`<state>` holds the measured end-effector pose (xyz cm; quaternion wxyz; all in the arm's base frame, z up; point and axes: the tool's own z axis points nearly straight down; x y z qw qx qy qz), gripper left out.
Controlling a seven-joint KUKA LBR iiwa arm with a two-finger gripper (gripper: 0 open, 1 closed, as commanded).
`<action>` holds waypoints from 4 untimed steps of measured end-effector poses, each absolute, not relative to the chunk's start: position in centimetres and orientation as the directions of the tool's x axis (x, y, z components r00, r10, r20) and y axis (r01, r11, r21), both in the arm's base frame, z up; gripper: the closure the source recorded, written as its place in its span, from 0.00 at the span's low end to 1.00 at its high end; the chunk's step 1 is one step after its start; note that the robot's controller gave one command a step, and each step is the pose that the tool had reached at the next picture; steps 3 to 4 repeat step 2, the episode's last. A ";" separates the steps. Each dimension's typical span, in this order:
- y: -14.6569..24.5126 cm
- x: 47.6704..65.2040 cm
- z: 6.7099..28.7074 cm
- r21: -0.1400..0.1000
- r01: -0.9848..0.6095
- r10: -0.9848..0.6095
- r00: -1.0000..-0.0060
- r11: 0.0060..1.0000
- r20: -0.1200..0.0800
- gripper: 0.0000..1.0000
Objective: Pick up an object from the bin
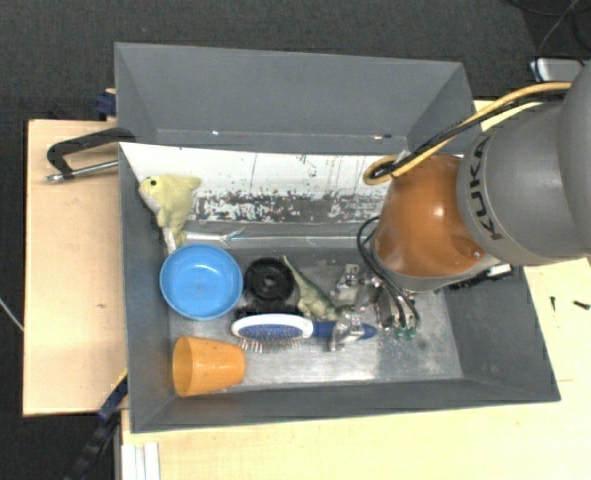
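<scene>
Orange-covered wrist [425, 218] is seen above the gripper [360, 313], set at the handle end of the blue-white brush [273, 329]; its opening cannot be told.

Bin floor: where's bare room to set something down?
Bare: the front strip of floor, right of the orange cup, below the brush. Crowded: blue bowl, black disc and hand sit close together.

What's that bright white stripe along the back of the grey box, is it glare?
Camera view: likely not glare, but a white sheet or panel with dark speckles along the bin's back wall; the bin floor below the blue-and-white brush gleams softly; the arm's orange cover carries a soft highlight.
</scene>
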<state>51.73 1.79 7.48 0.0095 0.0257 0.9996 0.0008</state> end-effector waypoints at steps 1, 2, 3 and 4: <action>2.5 52.2 18.7 0.001 -0.023 -0.023 -1.000 1.000 -0.012 1.00; 1.5 53.3 36.9 0.001 0.004 0.004 -1.000 1.000 -0.014 1.00; 1.5 53.3 36.9 0.001 0.004 0.004 -1.000 1.000 -0.014 1.00; 1.5 53.3 36.9 0.001 0.004 0.004 -1.000 1.000 -0.014 1.00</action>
